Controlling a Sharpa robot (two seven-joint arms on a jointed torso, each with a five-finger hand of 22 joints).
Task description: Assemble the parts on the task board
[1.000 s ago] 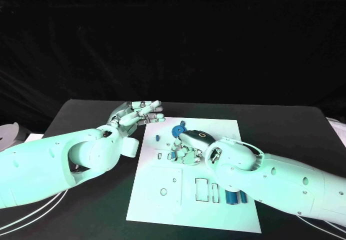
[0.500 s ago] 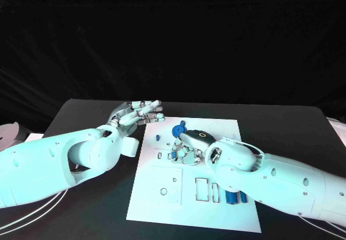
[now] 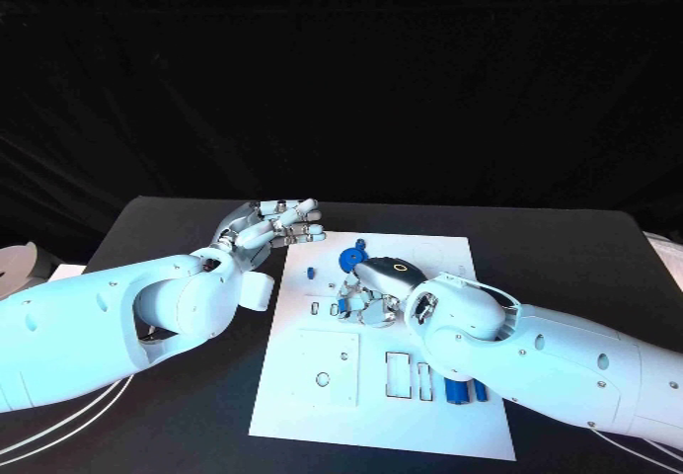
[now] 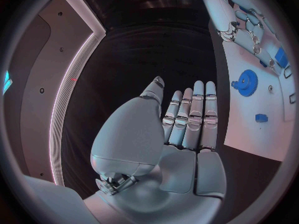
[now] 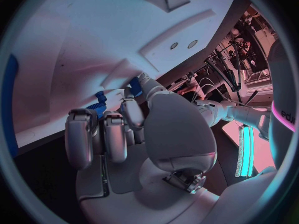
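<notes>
your right hand (image 3: 373, 299) stays curled low over the task board (image 3: 321, 380), fingers closed around a small blue part (image 5: 98, 106); nothing has shifted in the last second, so seating is slow. left hand (image 3: 270, 225) still hovers spread beside the blue gear (image 3: 350, 259).

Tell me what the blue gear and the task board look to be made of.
The blue gear looks like moulded or printed plastic: an even, matte blue with no metallic shine, though I cannot rule out a coating. The task board looks like a rigid white sheet with a smooth, matte face and cleanly cut slots, probably plastic or painted panel.
</notes>
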